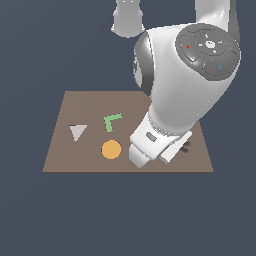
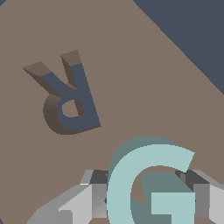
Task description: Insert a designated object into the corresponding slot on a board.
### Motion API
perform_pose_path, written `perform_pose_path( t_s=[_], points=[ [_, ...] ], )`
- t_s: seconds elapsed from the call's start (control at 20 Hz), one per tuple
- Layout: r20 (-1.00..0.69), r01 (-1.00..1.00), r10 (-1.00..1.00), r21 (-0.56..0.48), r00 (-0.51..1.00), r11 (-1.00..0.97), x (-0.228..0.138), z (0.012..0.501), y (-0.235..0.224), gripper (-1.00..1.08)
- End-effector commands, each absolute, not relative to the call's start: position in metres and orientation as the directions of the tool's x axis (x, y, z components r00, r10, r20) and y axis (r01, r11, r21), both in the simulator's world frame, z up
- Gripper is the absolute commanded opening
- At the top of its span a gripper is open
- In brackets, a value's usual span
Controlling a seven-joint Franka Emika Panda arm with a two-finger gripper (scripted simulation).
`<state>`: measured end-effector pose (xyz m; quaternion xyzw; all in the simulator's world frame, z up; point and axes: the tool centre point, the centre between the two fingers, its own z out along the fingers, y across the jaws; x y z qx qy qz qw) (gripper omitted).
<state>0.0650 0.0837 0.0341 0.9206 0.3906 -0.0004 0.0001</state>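
Note:
In the wrist view the designated object, a light-blue G [image 2: 131, 175], sits between my gripper [image 2: 148, 197] fingers. One grey finger [image 2: 89, 199] presses on one side of it and the other finger [image 2: 208, 199] on the opposite side. The G hangs over the brown board [image 2: 144, 74], beside the dark R-shaped recess [image 2: 68, 103]. The slot is not clearly seen in the wrist view. In the exterior view the arm's white hand [image 1: 150, 142] blocks the G and the fingers. Only a dark sliver of a recess [image 1: 186, 146] shows beside the hand.
On the board [image 1: 75, 100] towards the exterior view's left lie a green L-shaped piece [image 1: 112, 121], an orange disc [image 1: 111, 149] and a pale triangle [image 1: 77, 132]. The board's edge [image 2: 175, 41] runs close to the R recess, with dark floor beyond it.

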Motion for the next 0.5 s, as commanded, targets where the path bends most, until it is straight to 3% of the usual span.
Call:
perform_pose_path(
  t_s=[0.0,0.45],
  points=[
    [0.000,0.764,0.764,0.000,0.645,-0.645,0.059,0.035,0.090,-1.00],
    [-0.001,0.936,0.936,0.001,0.352,-0.352,0.020,0.037,0.110,-1.00]
  ],
)
